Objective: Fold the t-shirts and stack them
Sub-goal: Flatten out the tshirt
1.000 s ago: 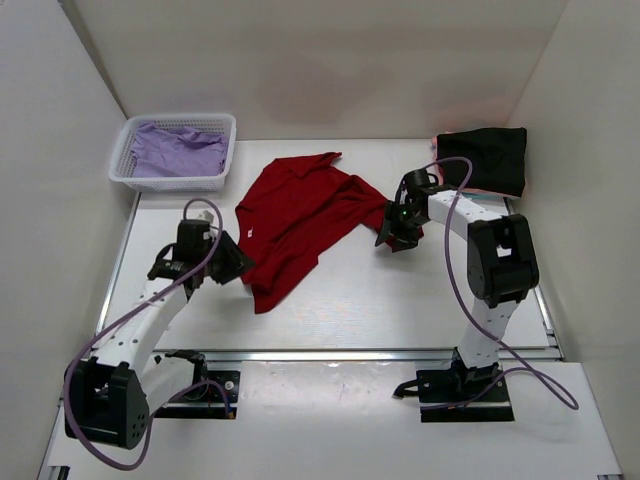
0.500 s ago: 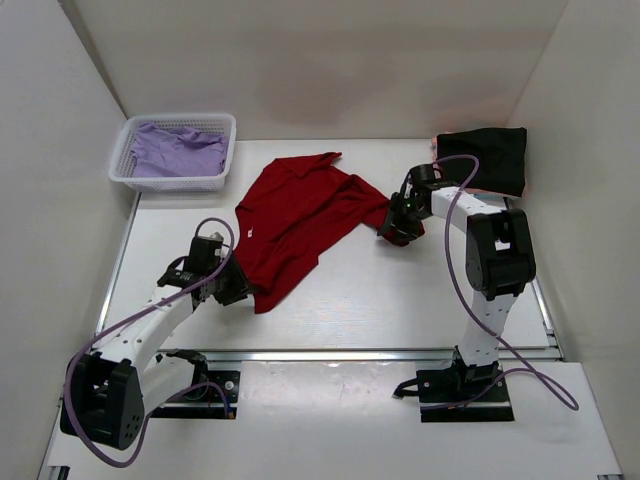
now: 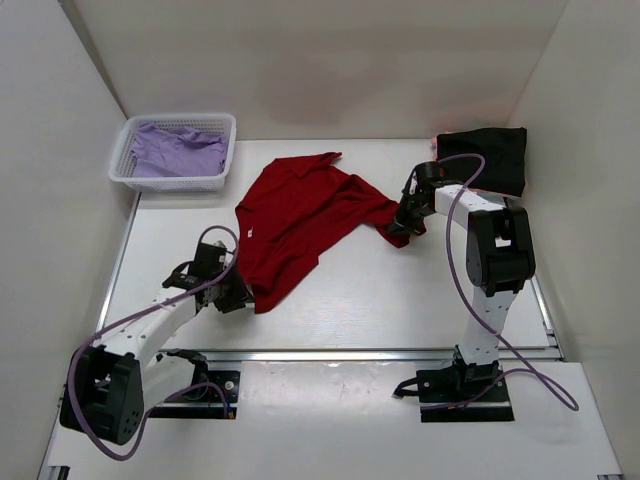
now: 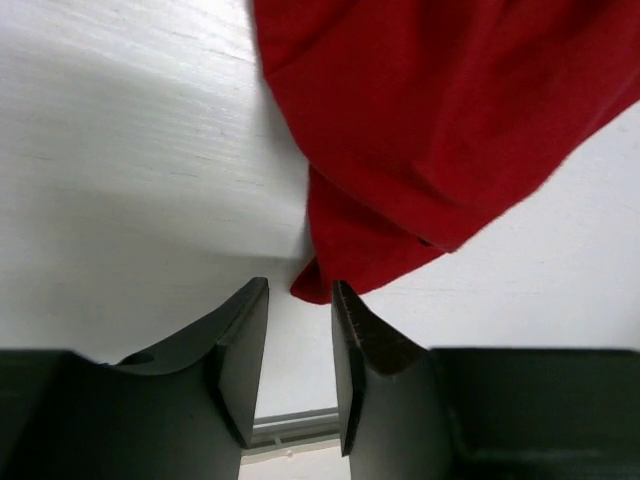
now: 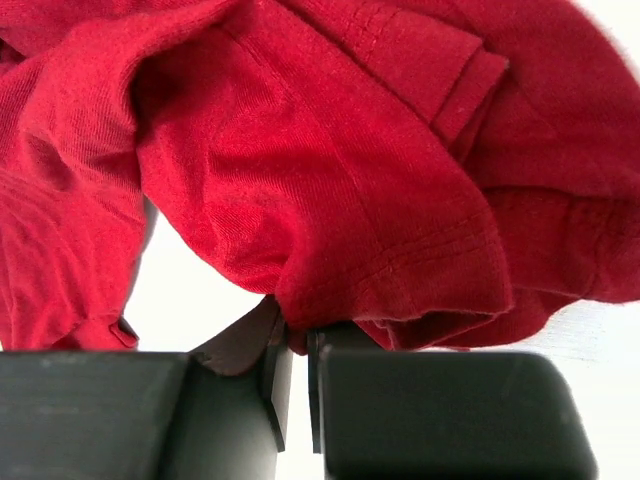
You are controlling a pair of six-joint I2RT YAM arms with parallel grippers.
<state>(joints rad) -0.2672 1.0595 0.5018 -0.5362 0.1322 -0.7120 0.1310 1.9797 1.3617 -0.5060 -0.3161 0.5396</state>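
The deep red t-shirt (image 3: 300, 215) lies crumpled and spread in the middle of the table. My left gripper (image 3: 238, 296) is open at the shirt's near corner; in the left wrist view that red corner (image 4: 316, 285) sits just at the tips of the gripper (image 4: 300, 300). My right gripper (image 3: 400, 224) is shut on the shirt's right sleeve; in the right wrist view its fingers (image 5: 296, 350) pinch a fold of red cloth (image 5: 330, 200). The lavender t-shirt (image 3: 175, 150) lies in the basket. The black t-shirt (image 3: 487, 160) lies folded at the far right.
The white lattice basket (image 3: 168, 183) stands at the far left corner. White walls close in the table on the left, back and right. A metal rail (image 3: 330, 354) runs along the near edge.
My left gripper has moved nearer and down to the red shirt's near corner. My right gripper has stayed at the sleeve and shifted slightly.
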